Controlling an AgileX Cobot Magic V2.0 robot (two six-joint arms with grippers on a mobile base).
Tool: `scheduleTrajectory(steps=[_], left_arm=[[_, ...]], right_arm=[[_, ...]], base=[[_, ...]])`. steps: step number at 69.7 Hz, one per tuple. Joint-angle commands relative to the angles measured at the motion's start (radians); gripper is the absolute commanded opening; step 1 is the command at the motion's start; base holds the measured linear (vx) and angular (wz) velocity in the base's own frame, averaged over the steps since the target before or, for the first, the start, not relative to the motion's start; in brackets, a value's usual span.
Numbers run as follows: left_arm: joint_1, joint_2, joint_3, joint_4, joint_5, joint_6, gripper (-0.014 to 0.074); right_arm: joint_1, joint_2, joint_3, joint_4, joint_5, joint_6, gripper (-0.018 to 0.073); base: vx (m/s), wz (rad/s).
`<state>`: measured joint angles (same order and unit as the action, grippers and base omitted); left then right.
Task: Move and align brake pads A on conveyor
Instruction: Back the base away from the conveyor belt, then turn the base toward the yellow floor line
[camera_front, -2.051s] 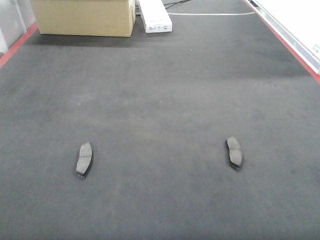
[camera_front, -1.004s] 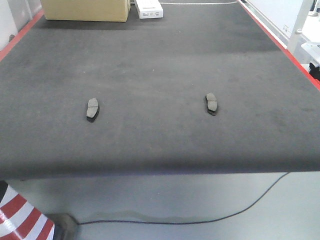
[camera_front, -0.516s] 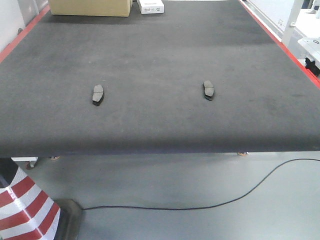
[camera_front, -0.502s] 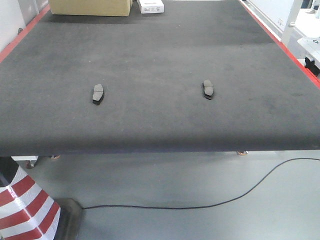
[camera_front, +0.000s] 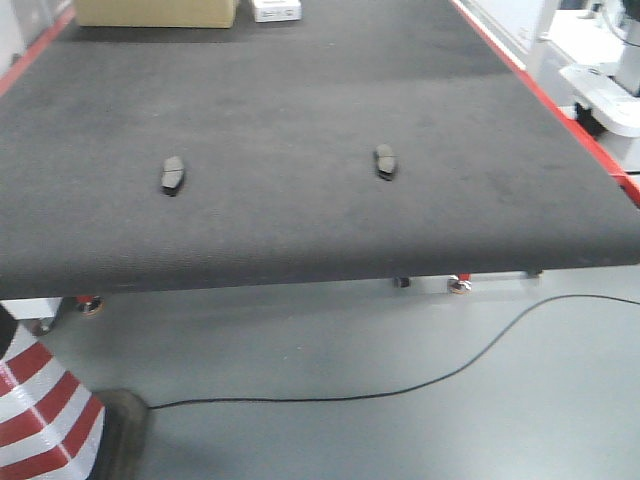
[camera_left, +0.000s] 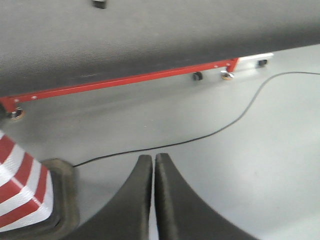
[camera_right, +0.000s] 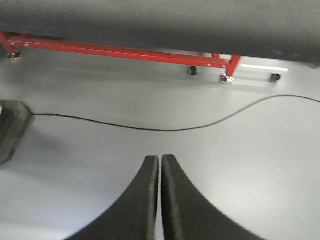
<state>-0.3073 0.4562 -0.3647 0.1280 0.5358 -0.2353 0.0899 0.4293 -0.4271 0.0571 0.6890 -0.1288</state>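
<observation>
Dark grey felt covers the conveyor (camera_front: 300, 90), which fills the far half of your front view, with red strips along its left and right edges. Smooth grey floor (camera_front: 420, 430) lies in front of its near edge, and both of your wrist cameras look down on that floor. A red-and-white striped cone (camera_front: 40, 410) stands on the floor at the near left, and a cardboard box (camera_front: 155, 12) sits at the far end of the belt. Your left gripper (camera_left: 152, 167) hangs over the floor with its two dark fingers pressed together and nothing between them. Your right gripper (camera_right: 160, 167) is closed in the same way and is also empty. A thin black cable (camera_front: 400, 385) snakes across the floor below both. Two brake pads lie flat on the belt towards its near edge, well apart. The left brake pad (camera_front: 173, 175) and the right brake pad (camera_front: 385, 161) both lie lengthwise, near to far.
</observation>
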Motion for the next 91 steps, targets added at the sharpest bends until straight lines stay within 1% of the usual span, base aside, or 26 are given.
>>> scheduleTrajectory(steps=[1, 22, 58, 91], left_arm=[[-0.007, 0.008, -0.028, 0.005, -0.063, -0.004, -0.0006], [-0.007, 0.007, -0.028, 0.005, -0.062, -0.004, -0.0006], [-0.007, 0.007, -0.028, 0.005, -0.062, -0.004, -0.0006], [-0.007, 0.007, -0.028, 0.005, -0.062, -0.004, -0.0006]], right_arm=[[-0.002, 0.008, -0.027, -0.003, -0.062, -0.007, -0.0003], [-0.002, 0.008, -0.027, -0.003, -0.062, -0.007, -0.0003], [-0.002, 0.008, -0.027, -0.003, -0.062, -0.007, -0.0003], [-0.002, 0.008, -0.027, -0.003, -0.062, -0.007, -0.0003]], base=[[-0.05, -0.24], [-0.04, -0.34], [-0.03, -0.7], [0.05, -0.68]])
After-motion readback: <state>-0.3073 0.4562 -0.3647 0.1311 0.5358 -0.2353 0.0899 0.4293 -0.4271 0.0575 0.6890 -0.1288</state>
